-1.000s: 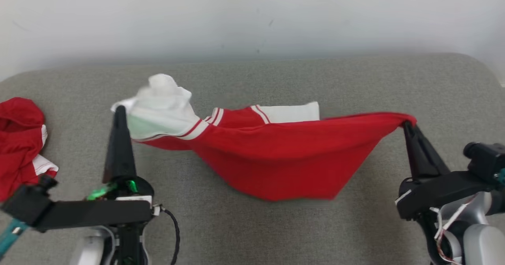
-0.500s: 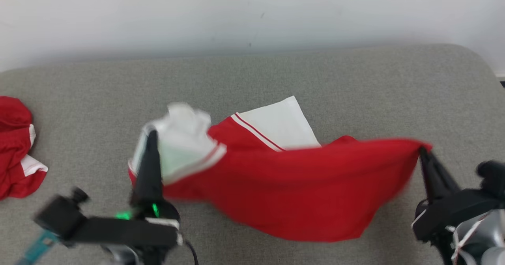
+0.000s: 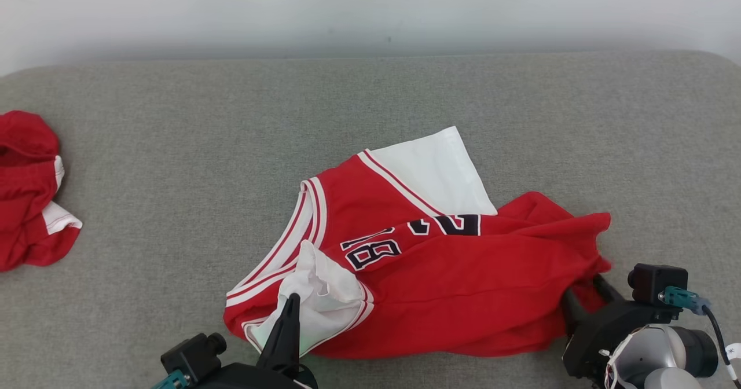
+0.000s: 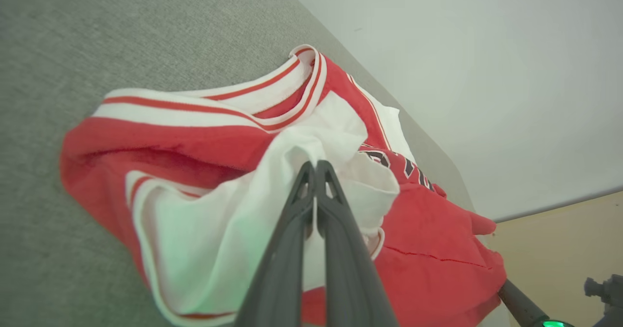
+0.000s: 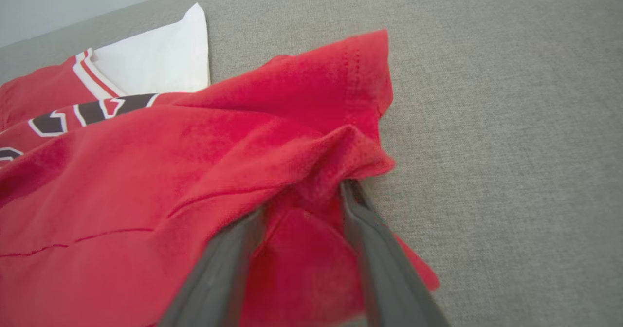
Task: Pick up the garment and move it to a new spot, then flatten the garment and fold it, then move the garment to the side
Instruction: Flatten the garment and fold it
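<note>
— How far are we getting?
— The shirt (image 3: 440, 285) is lying rumpled on the cushion (image 3: 173, 175). Our left gripper (image 4: 315, 164) is pinching its sleeve (image 4: 209, 249); our right gripper (image 5: 306, 198) is gaping. Flattening and folding are waiting.

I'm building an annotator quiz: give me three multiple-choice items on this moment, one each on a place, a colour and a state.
1. Where on the grey cushion does the crumpled red garment lie? A) right edge B) left edge C) dead centre
2. What colour are the numerals on the jersey? A) black B) yellow C) green
3. How do the jaws of the left gripper stand? A) wide open B) shut on white fabric C) shut on nothing

B, it sits at the head view's left edge; A, black digits edged white; B, the left wrist view shows them pinching cloth.
</note>
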Available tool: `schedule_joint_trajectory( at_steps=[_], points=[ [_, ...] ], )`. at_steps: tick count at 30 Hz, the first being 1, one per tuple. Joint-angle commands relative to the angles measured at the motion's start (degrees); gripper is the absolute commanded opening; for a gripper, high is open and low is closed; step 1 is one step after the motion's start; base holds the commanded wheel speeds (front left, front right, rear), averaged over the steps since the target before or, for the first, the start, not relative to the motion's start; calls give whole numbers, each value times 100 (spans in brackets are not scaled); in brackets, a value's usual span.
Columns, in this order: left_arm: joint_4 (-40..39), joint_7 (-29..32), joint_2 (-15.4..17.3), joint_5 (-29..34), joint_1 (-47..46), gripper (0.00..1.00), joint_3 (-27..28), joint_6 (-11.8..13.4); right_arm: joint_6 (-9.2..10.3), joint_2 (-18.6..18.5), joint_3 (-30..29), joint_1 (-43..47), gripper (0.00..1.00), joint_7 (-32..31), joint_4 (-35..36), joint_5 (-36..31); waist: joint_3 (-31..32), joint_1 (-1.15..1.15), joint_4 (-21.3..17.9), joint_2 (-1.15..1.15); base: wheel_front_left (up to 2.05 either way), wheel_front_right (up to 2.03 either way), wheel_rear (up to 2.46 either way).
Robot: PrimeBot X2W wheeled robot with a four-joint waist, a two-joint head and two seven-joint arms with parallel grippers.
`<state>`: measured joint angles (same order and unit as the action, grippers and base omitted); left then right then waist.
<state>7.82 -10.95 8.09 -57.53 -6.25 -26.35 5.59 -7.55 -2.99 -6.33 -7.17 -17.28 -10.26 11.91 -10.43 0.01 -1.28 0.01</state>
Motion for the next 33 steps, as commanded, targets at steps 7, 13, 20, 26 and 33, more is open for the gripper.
schedule_joint_trajectory(
  at_steps=[7,13,20,26,33],
  points=[
    [240,-95,-23,-121,-33,0,86,-98,13,4,-204,183,100,-181,309,-285,130,-1,13,-1,0,0,0],
    [225,-99,-13,-127,-6,0,102,-85,13,6,-264,300,95,-306,512,-325,202,-1,-53,-1,0,0,0],
    [184,-61,13,-129,-17,0,83,-79,13,12,-359,338,46,-322,505,-390,203,-1,-53,-1,0,0,0],
    [207,-29,1,-145,-39,0,53,-88,13,11,-477,300,71,-446,270,-578,206,-1,1,-1,0,0,0],
    [207,-23,22,-166,0,0,58,-76,13,12,-487,246,71,-466,76,-518,234,-1,31,-1,0,0,0]
  ],
)
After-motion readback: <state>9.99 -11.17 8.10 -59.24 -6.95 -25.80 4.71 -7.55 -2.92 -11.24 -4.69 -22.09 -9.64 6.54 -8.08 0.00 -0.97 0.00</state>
